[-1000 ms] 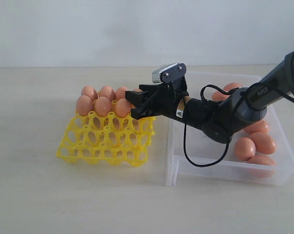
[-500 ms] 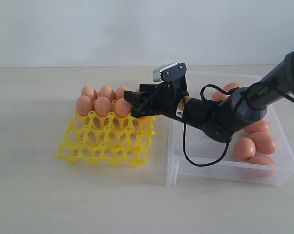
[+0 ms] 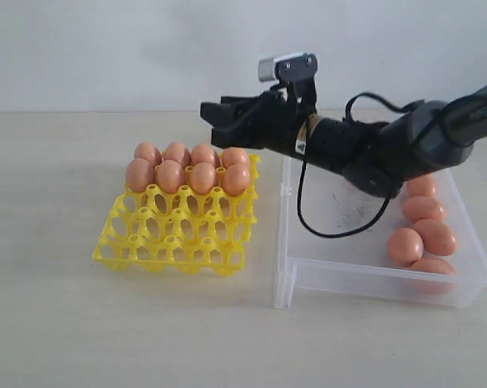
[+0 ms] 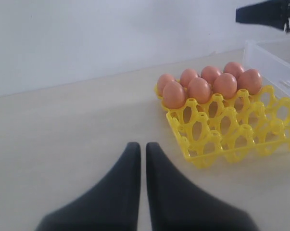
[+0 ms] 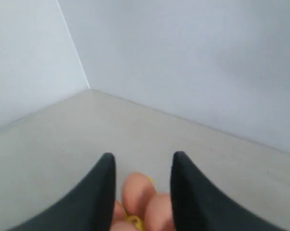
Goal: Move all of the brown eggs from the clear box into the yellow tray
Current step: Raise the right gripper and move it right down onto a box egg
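The yellow tray [image 3: 172, 242] holds several brown eggs [image 3: 186, 166] in its two far rows; its near cups are bare. My right gripper [image 3: 211, 121] hangs open and empty above the tray's far right corner. In the right wrist view the right gripper [image 5: 143, 158] shows tray eggs [image 5: 137, 190] below its spread fingers. The clear box [image 3: 364, 279] stands right of the tray with several brown eggs [image 3: 425, 234] along its right side. My left gripper [image 4: 141, 147] is shut over bare table, short of the tray [image 4: 221, 144] and its eggs [image 4: 207, 84].
The beige table ends at a pale wall behind. A black cable [image 3: 308, 222] loops from the right arm down over the box's left half. The box's corner [image 4: 274, 60] and the right gripper's tip [image 4: 265, 12] show in the left wrist view.
My right gripper let go of an egg in the tray's second row, right end, then rose up and back from the tray. The left gripper has not visibly moved.
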### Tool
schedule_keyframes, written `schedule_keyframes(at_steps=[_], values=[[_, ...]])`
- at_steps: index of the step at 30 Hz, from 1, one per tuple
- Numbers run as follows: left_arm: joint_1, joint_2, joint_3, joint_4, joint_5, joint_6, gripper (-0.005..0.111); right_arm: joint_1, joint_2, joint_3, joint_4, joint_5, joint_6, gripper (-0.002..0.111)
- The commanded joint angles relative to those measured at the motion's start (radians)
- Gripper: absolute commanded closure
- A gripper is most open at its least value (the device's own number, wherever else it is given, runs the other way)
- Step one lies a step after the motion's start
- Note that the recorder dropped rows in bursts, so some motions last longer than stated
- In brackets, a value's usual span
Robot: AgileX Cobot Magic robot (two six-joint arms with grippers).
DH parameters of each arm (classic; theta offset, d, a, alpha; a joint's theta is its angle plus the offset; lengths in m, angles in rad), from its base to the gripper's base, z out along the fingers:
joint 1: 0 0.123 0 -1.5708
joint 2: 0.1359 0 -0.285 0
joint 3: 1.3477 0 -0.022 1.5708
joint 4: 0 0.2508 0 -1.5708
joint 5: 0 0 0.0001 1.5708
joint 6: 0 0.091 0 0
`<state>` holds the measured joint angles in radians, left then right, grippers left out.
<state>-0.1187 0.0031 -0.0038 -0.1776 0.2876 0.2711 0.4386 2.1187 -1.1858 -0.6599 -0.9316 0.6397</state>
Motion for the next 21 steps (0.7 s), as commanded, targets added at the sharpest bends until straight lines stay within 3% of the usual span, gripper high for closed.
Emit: schedule_keyframes(at_steps=[1,2,5,6,7,9,10,12,16,21], values=[[-0.006,-0.003,0.004,0.002,-0.004,0.0,0.103,-0.017,-0.173,0.0,-0.179,0.195,0.101,0.108],[-0.006,-0.003,0.004,0.002,-0.004,0.0,0.103,-0.02,-0.216,0.0,-0.22,0.3,0.114,0.108],[-0.006,-0.003,0.004,0.002,-0.004,0.0,0.103,-0.02,-0.388,0.0,-0.277,0.998,0.168,0.108],[-0.006,-0.003,0.004,0.002,-0.004,0.0,0.103,-0.02,-0.411,0.0,-0.277,1.139,0.157,0.108],[-0.006,-0.003,0.004,0.002,-0.004,0.0,0.103,-0.021,-0.436,0.0,-0.283,1.345,0.077,0.108],[-0.006,-0.003,0.004,0.002,-0.004,0.0,0.103,-0.022,-0.444,0.0,-0.162,1.568,-0.133,0.108],[-0.006,-0.003,0.004,0.002,-0.004,0.0,0.103,-0.03,-0.442,0.0,-0.086,1.604,-0.213,0.108],[-0.006,-0.003,0.004,0.002,-0.004,0.0,0.103,-0.086,-0.421,-0.003,0.262,1.672,-0.442,0.108],[-0.006,-0.003,0.004,0.002,-0.004,0.0,0.103,-0.215,-0.38,-0.003,0.66,1.831,-0.609,0.108],[-0.006,-0.003,0.004,0.002,-0.004,0.0,0.103,-0.228,-0.358,-0.003,0.793,1.866,-0.64,0.107]])
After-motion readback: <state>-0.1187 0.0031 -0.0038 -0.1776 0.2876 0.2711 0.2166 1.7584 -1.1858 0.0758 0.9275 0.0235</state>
